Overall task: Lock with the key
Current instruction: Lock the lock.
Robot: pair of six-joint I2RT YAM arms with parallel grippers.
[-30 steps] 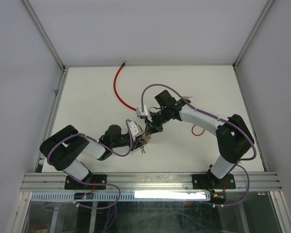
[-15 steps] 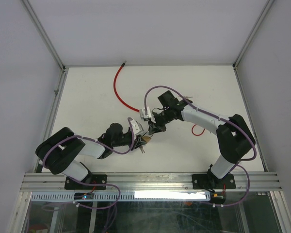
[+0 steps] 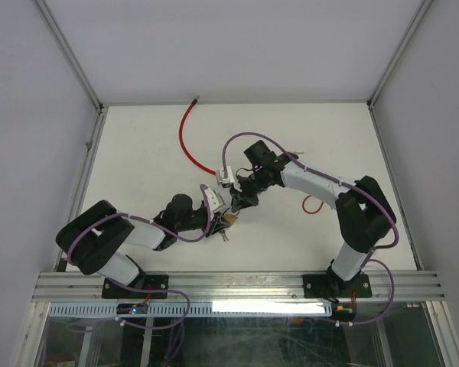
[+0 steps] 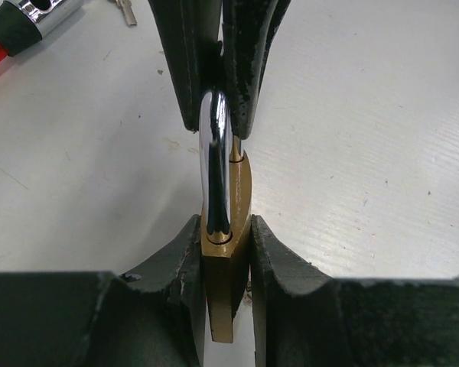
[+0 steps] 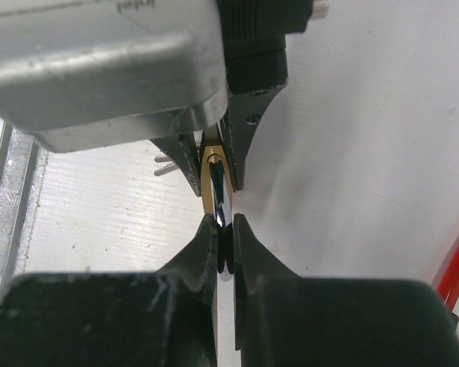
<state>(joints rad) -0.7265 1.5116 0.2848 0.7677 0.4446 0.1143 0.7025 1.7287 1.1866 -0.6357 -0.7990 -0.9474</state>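
A brass padlock (image 4: 226, 260) with a chrome shackle (image 4: 214, 153) is held edge-on just above the table, near its middle (image 3: 229, 219). My left gripper (image 4: 226, 229) is shut on the brass body. My right gripper (image 5: 224, 229) comes in from the opposite side and is shut on the top of the shackle (image 5: 220, 200). Small silver keys (image 5: 163, 166) show beside the lock, at the near side in the top view (image 3: 225, 235). I cannot tell whether one sits in the keyhole.
A red cable (image 3: 187, 138) curves across the back left of the table, its black and chrome end (image 4: 15, 27) lying close to the lock. Another red loop (image 3: 312, 206) lies under the right arm. The frame rail (image 3: 237, 284) runs along the near edge.
The left arm's elbow has sunk a little. The right wrist shifted slightly right and came back. Both grips on the padlock are unchanged.
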